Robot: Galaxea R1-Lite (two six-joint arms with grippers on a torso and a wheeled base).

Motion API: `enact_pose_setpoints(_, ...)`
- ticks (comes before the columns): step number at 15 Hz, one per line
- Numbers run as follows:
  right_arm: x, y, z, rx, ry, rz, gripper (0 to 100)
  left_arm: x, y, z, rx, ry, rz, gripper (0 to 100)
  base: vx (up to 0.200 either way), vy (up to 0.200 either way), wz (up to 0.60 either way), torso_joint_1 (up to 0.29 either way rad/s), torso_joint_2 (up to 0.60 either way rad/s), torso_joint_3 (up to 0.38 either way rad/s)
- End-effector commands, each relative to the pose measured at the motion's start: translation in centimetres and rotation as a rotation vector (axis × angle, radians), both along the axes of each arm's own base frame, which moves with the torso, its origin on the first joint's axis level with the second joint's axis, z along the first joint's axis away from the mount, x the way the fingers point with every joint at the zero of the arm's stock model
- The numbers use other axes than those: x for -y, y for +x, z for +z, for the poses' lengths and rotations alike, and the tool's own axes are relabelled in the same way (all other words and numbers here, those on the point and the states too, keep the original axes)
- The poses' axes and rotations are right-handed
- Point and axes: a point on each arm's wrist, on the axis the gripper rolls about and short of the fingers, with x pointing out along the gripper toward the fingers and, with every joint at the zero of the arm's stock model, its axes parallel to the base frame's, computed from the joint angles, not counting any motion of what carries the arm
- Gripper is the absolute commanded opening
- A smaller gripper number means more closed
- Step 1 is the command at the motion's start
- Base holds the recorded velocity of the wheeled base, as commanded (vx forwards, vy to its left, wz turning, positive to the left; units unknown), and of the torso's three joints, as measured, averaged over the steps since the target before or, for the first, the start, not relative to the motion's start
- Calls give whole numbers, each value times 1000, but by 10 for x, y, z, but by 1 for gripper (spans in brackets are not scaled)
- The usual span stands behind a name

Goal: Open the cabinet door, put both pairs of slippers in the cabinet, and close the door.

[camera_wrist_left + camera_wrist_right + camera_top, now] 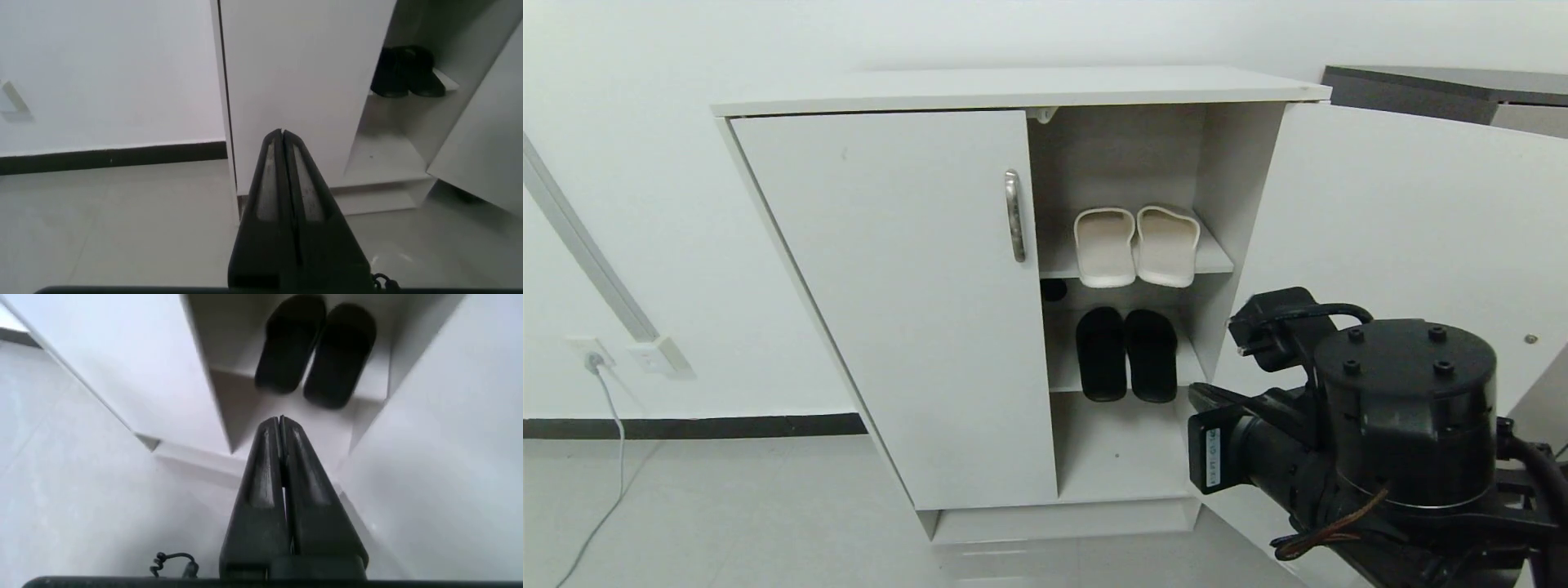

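The white cabinet (1013, 86) has its left door (907, 302) shut and its right door (1396, 229) swung wide open. A white pair of slippers (1135, 245) lies on the upper shelf. A black pair of slippers (1127, 354) lies on the shelf below, toes inward. My right gripper (281, 425) is shut and empty, low in front of the open side, with the black slippers (317, 349) beyond it and the open door (458, 441) beside it. My left gripper (282, 135) is shut and empty, low over the floor before the shut door.
The shut door carries a metal handle (1014, 216) at its inner edge. A wall socket with a cable (592, 355) sits low at the left. My right arm (1405, 408) stands close to the open door. Grey floor (727, 506) spreads left of the cabinet.
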Motion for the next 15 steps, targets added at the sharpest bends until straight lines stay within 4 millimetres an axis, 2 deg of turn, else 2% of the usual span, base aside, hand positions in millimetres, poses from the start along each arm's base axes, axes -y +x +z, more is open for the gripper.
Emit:
enact_pose_setpoints(1, -2, 2, -3, -3, -6, -2, 0, 0, 0, 0, -1, 0, 0, 0, -200, 0, 0, 7, -2, -7)
enact_pose_setpoints(3, -3, 4, -4, -4, -6, -7, 0, 0, 0, 0, -1, 0, 0, 0, -200, 0, 0, 0, 5, 0)
enact_pose_setpoints(15, -1, 7, -17, 8, -47, -12, 0, 0, 0, 0, -1, 0, 0, 0, 0, 0, 0, 0, 0, 0)
